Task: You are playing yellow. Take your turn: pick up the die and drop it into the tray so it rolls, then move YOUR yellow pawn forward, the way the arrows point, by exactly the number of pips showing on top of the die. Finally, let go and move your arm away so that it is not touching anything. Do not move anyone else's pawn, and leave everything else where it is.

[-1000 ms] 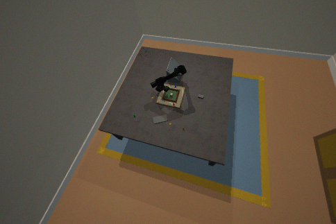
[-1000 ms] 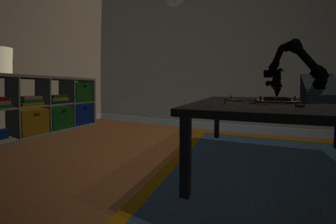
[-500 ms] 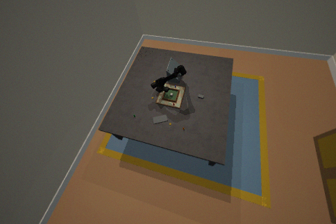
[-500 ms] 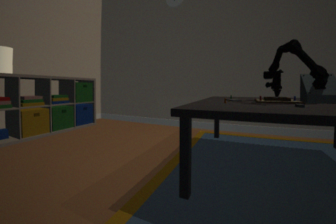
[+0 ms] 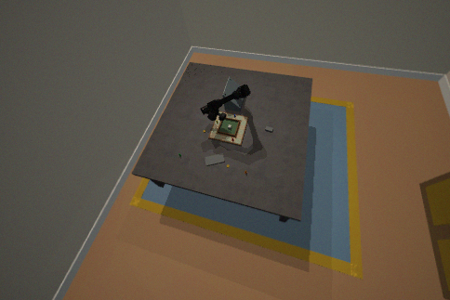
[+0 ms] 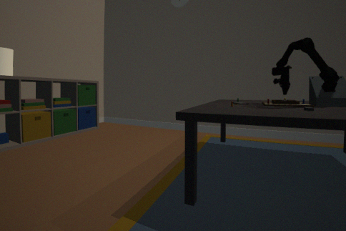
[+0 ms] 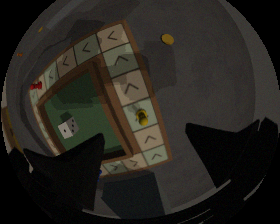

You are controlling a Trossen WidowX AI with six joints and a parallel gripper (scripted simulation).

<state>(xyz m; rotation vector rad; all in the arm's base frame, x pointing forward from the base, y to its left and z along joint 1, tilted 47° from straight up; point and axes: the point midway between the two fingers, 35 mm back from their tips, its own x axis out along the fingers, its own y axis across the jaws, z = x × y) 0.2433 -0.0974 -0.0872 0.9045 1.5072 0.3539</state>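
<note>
The yellow pawn (image 7: 142, 117) stands on a pale green square of the board's right-hand track in the wrist view, the third square up from the bottom corner. My gripper (image 7: 146, 133) (image 6: 284, 93) is open above the board, its fingers wide apart on either side of the pawn's square, holding nothing. The white die (image 7: 68, 128) (image 5: 230, 126) rests on the green floor of the tray (image 7: 86, 92), inside the track; its top pips are too dim to read surely. Arrows on the pawn's track side point up in the wrist view.
A red pawn (image 7: 36, 86) (image 5: 232, 139) and a blue pawn (image 7: 99, 172) (image 5: 235, 116) are on the board's track. A yellow disc (image 7: 167, 39) (image 5: 204, 131) lies beside the board. A grey plate (image 5: 214, 160), a small grey block (image 5: 269, 129) and a green piece (image 5: 180, 155) lie farther out.
</note>
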